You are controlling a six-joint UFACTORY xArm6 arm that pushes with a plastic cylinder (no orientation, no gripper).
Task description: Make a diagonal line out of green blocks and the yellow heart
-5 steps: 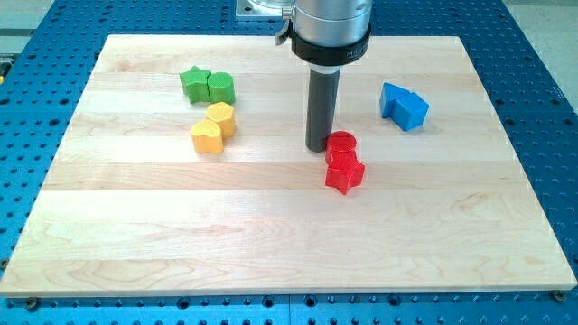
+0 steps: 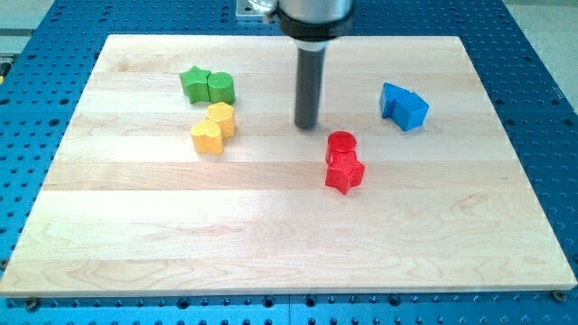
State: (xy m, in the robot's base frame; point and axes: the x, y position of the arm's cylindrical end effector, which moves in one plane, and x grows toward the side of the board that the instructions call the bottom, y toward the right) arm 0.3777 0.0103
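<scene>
A green star (image 2: 191, 83) and a green block (image 2: 220, 88) touch each other at the upper left of the wooden board (image 2: 271, 244). Just below them two yellow blocks touch: one (image 2: 221, 118) above and the yellow heart (image 2: 207, 137) below and to its left. My tip (image 2: 307, 125) rests on the board right of the yellow blocks, well apart from them, and up and left of the red pair.
Two red blocks (image 2: 342, 162) sit together near the board's middle. Two blue blocks (image 2: 404, 106) sit together at the right. A blue perforated table (image 2: 542, 99) surrounds the board.
My tip has moved up and slightly left, away from the red blocks. No block has moved.
</scene>
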